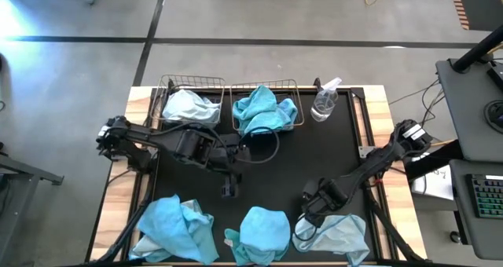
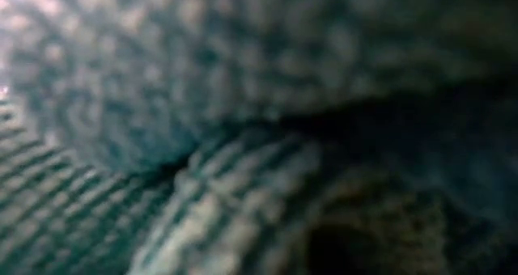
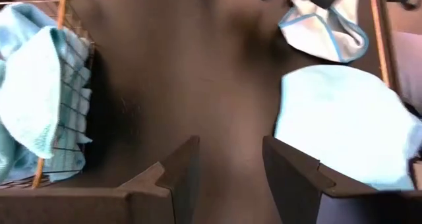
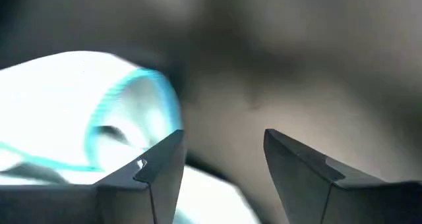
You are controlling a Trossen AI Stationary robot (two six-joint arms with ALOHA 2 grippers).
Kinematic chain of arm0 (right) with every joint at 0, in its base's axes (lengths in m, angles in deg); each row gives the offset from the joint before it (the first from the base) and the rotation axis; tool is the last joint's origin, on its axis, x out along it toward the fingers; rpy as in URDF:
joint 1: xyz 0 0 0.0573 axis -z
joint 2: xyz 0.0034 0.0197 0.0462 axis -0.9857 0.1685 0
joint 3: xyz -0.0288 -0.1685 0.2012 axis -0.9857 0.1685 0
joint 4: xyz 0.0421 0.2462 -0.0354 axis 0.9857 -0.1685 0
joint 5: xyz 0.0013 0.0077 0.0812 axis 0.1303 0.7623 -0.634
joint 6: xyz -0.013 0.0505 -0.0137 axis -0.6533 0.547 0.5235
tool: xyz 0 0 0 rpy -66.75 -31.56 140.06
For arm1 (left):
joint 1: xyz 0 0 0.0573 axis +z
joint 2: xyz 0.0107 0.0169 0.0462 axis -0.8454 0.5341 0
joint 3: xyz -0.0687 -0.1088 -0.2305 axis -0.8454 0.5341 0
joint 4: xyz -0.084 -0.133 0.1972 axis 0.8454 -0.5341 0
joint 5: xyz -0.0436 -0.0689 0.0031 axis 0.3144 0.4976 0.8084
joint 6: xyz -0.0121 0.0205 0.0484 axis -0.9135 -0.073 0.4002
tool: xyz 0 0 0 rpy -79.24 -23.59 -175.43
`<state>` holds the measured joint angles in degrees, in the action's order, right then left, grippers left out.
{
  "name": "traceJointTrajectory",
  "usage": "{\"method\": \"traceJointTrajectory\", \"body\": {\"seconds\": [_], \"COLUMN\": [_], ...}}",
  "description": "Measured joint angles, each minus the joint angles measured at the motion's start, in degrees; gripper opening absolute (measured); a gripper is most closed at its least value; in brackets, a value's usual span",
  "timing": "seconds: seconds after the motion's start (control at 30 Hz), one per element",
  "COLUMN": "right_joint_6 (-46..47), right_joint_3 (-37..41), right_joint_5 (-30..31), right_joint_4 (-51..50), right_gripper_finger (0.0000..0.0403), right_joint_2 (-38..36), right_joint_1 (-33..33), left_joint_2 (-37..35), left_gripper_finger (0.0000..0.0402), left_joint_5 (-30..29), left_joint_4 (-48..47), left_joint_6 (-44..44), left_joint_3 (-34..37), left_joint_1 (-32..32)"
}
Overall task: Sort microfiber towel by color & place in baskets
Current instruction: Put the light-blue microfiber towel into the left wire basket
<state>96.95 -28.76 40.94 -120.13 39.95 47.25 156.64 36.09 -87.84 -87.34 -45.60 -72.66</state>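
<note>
Turquoise cloth fills the right wire basket (image 1: 292,86) at the far edge of my black surface (image 1: 330,153), a bright blue microfiber towel (image 1: 263,110) heaped in it and spilling over the near rim. Its twin, the left basket (image 1: 167,85), holds a pale whitish towel (image 1: 189,106). Just right of the baskets stands a clear spray bottle (image 1: 324,100). Along the near edge lie three more cloths: a turquoise towel with a paler one bunched against it at the left (image 1: 177,229), a turquoise mound in the middle (image 1: 263,234), and a pale blue-edged towel at the right (image 1: 334,235). My left pincer (image 1: 229,190) hovers over bare surface mid-table, fingers apart and holding nothing. My right pincer (image 1: 306,217) sits at the pale right-hand towel's far edge, fingers also apart, nothing clamped. My low view is blocked by blurred fabric.
</note>
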Motion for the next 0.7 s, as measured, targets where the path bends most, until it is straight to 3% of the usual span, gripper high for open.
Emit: {"method": "traceJointTrajectory", "body": {"seconds": [0.13,0.27,0.7], "right_joint_6": [3.0,3.36,4.24], "right_joint_3": [2.14,1.58,2.52], "right_joint_5": [-7.45,-11.48,-11.74], "right_joint_4": [11.37,14.67,14.74], "right_gripper_finger": [0.0201,0.0201,0.0201], "right_joint_2": [0.0,0.0,0.13], "right_joint_1": [-0.94,-2.22,-3.22], "left_joint_2": [0.0,0.0,0.0], "left_gripper_finger": [0.0148,0.0148,0.0148], "left_joint_5": [-1.21,-1.94,-1.94], "left_joint_4": [-0.02,-0.25,-0.29], "left_joint_6": [0.5,0.83,0.87], "left_joint_3": [0.01,0.01,0.01], "left_joint_1": [0.28,0.44,0.44]}}
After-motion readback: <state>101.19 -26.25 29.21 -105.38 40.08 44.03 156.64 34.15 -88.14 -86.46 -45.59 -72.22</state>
